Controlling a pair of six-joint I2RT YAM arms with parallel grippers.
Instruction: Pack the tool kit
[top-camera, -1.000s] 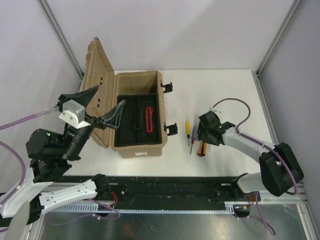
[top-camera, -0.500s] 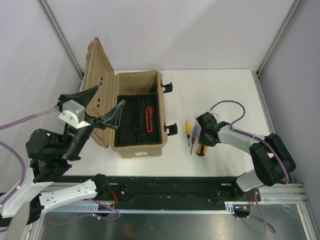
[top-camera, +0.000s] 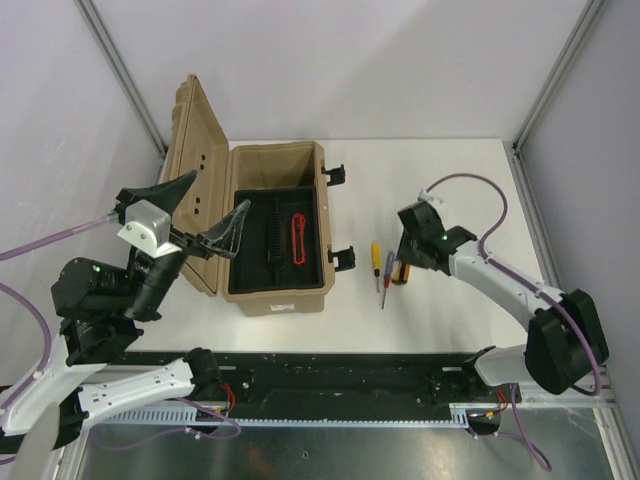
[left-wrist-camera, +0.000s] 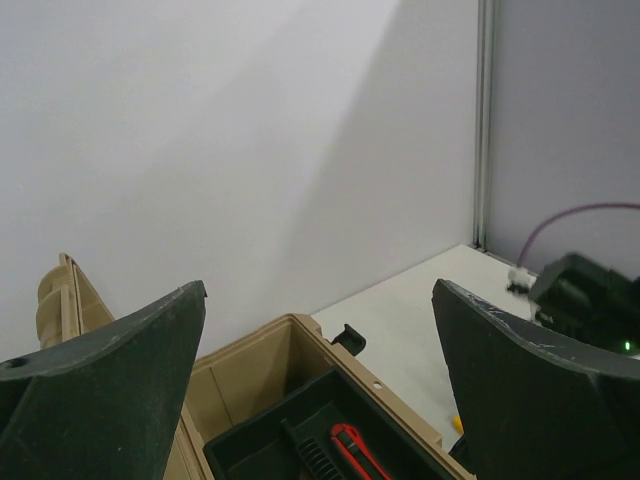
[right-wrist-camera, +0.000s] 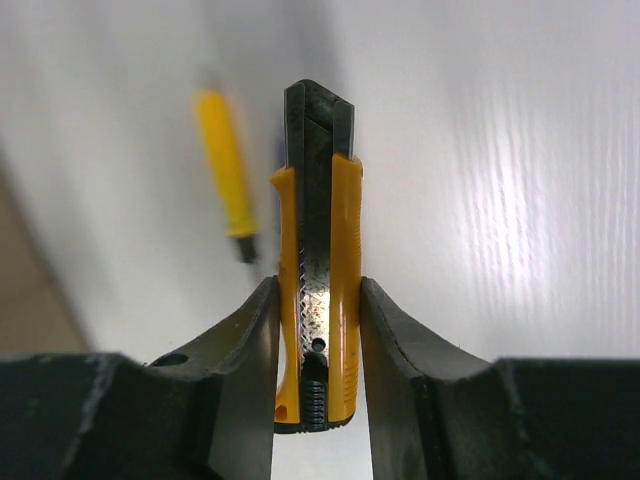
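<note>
The tan tool box (top-camera: 322, 215) stands open at the left, lid up; it also shows in the left wrist view (left-wrist-camera: 262, 352). Its black tray holds a red utility knife (top-camera: 297, 240), seen too in the left wrist view (left-wrist-camera: 352, 447). My right gripper (top-camera: 408, 262) is shut on an orange utility knife (right-wrist-camera: 318, 250), gripped by its sides over the white table. A yellow screwdriver (top-camera: 376, 258) and a blue-handled one (top-camera: 387, 270) lie just left of it. My left gripper (top-camera: 205, 212) is open and empty, raised beside the lid.
The box's black latches (top-camera: 343, 256) stick out on its right side, toward the screwdrivers. The yellow screwdriver shows blurred in the right wrist view (right-wrist-camera: 225, 170). Grey walls and metal posts close in the table at the back and sides.
My right gripper has closed on the orange knife and lifted it a little off the table. The left arm has not moved.
</note>
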